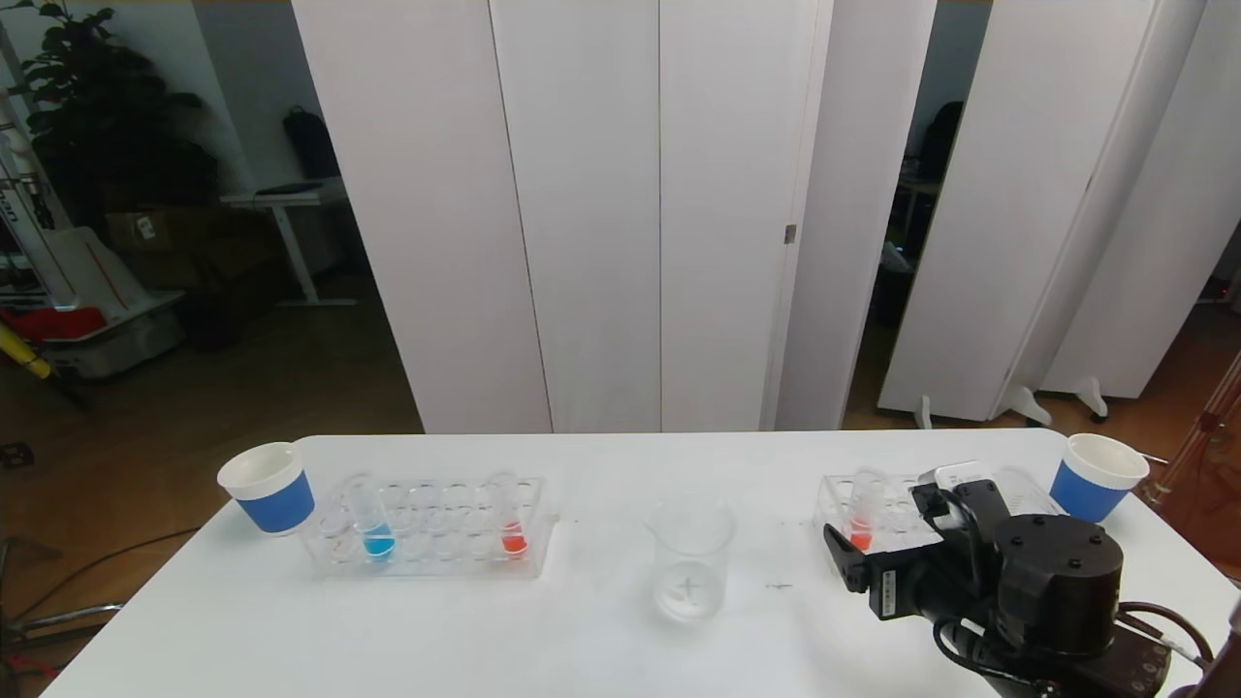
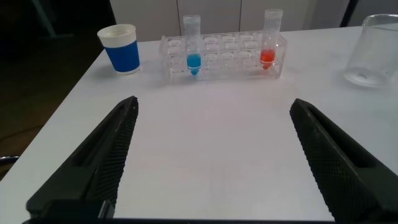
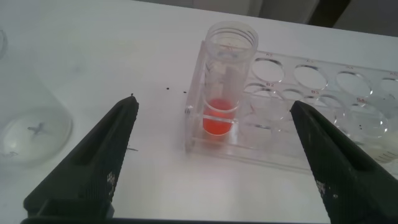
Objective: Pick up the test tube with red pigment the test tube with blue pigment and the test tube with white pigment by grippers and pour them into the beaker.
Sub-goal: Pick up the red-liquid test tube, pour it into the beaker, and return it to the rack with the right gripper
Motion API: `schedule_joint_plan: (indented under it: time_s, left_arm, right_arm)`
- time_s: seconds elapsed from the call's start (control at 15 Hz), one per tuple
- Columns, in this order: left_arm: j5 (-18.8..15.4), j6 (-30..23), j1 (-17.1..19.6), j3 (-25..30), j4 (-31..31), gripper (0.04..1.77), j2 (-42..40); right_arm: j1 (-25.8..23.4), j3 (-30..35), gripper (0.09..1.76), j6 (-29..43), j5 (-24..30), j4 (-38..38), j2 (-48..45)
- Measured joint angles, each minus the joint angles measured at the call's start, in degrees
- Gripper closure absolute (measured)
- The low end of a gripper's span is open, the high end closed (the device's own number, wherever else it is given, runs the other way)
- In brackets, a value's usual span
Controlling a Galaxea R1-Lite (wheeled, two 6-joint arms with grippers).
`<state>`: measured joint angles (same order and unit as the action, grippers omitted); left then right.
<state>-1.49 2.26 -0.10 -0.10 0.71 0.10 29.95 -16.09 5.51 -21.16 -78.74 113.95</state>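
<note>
1. Head view is showing us a white worktop with the small clear glass beaker standing upright near its middle.
2. We are seeing a clear plastic rack on our left side; the slim clear test tube with blue pigment is standing upright in it toward its left end, and a slim clear test tube with orange-red liquid is standing toward its right end.
3. We are seeing a blue-and-white paper cup sitting just beside that rack's left end.
4. We are seeing a second clear plastic rack on our right side, holding another red-liquid tube at its left end; a second blue-and-white paper cup is standing near the worktop's far right corner.
5. We are holding our right hand spread wide and gripping nothing; it is hovering near the right rack, with the red-liquid tube between the lines of its two fingers but apart from them.
6. We are keeping our left hand fully spread and holding nothing, low over bare worktop, well apart from the left rack it is facing.
7. We cannot make out the test tube with white pigment.
</note>
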Motion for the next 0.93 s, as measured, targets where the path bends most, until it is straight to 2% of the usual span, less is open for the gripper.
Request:
schedule_joint_plan:
  time_s: [0.2,0.4,0.93]
  left_arm:
    - [0.0,0.02,0.0,0.0,0.0,0.07,0.0]
    - [0.01,0.02,0.0,0.0,0.0,0.07,0.0]
    - [0.0,0.0,0.0,0.0,0.0,0.07,0.0]
  right_arm:
    - [-0.79,-1.16,0.1,-0.48,0.02,-1.3,1.24]
    - [-1.05,-2.82,0.1,-4.17,0.0,-2.73,1.74]
    - [-1.49,-6.28,0.1,-4.52,0.06,-2.57,3.69]
